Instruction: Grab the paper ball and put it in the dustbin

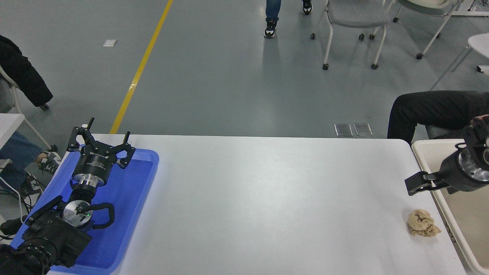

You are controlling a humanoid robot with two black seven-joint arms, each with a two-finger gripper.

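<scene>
There are almost no words to read here. The left gripper (pixel 100 142) (the black one parked over the blue tray (pixel 126 214)) has a small line of pale print on its round black body, but the letters are too tiny and blurry to make out. On the right gripper (pixel 420 182), far across the table (pixel 267 198) from the tray, no print shows. Nothing else near the tray carries words, numbers or signs.
</scene>
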